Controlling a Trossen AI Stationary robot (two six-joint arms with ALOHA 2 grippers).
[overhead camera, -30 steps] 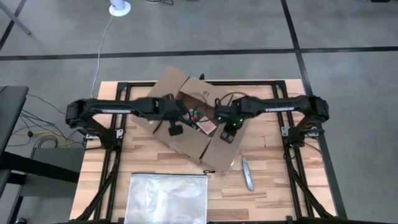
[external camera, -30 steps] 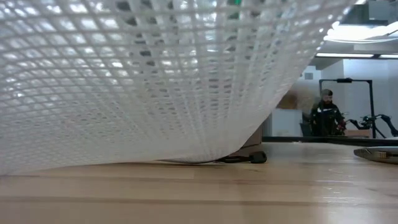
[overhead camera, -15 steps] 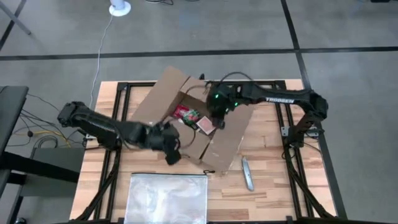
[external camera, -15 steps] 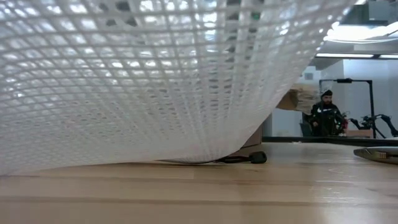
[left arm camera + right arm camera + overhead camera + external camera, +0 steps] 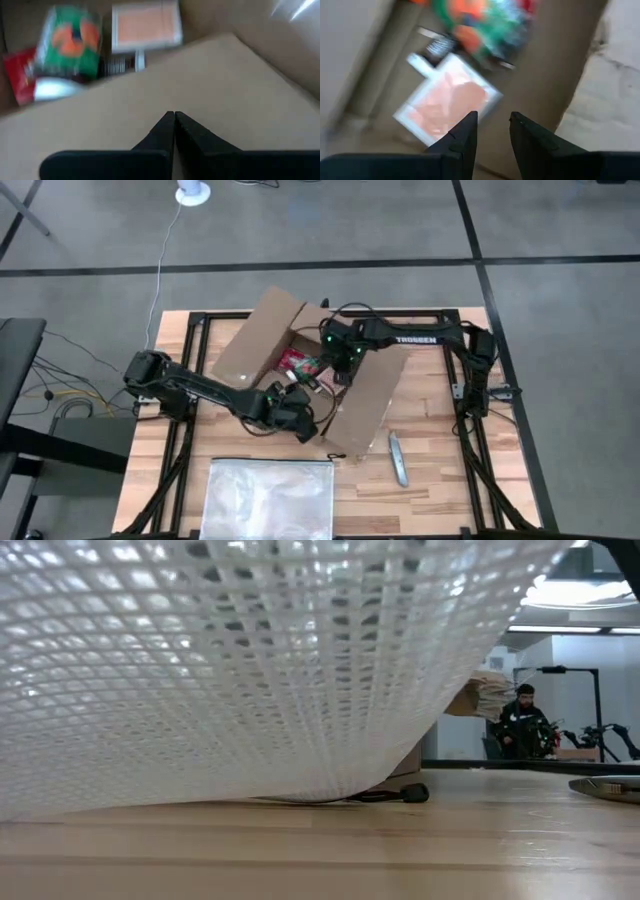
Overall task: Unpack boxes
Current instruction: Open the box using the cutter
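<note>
Left hand (image 5: 300, 416) now at box (image 5: 355, 405), wooden table (image 5: 440, 480).

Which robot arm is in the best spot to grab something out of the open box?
Probably the right: its gripper hangs jaws open over the pink flat packet inside the brown cardboard box. The left gripper is shut, over a flap.

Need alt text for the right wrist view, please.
The right gripper, jaws open, points down into the open brown cardboard box above a flat pink-and-white packet. A green-and-orange packet lies blurred beyond it.
</note>
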